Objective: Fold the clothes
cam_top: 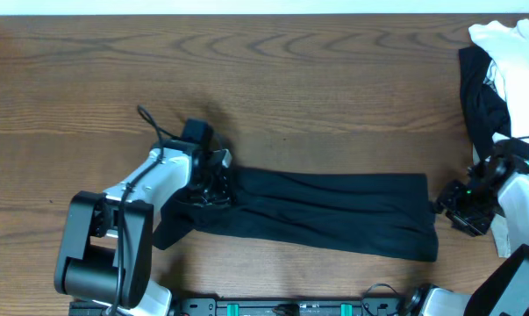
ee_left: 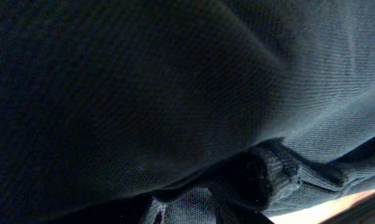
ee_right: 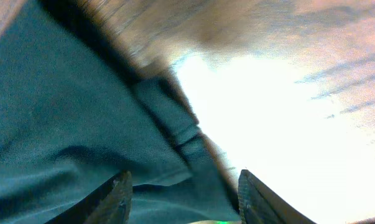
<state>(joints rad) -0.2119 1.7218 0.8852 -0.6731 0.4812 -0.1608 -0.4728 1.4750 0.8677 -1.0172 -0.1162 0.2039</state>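
Observation:
A black T-shirt (cam_top: 334,211) lies folded into a long strip across the table's front. My left gripper (cam_top: 216,183) sits on its bunched left end and is opening to let go of the cloth. In the left wrist view black fabric (ee_left: 175,93) covers nearly everything and hides the fingers. My right gripper (cam_top: 443,207) is at the strip's right edge. In the right wrist view it (ee_right: 182,179) is open, and the shirt's hemmed edge (ee_right: 175,134) lies loose between the two fingers (ee_right: 115,196).
A pile of other clothes sits at the far right corner, a white garment (cam_top: 510,39) on a black one (cam_top: 483,101). Bare wooden table (cam_top: 290,79) spreads behind the strip. The arm bases stand along the front edge.

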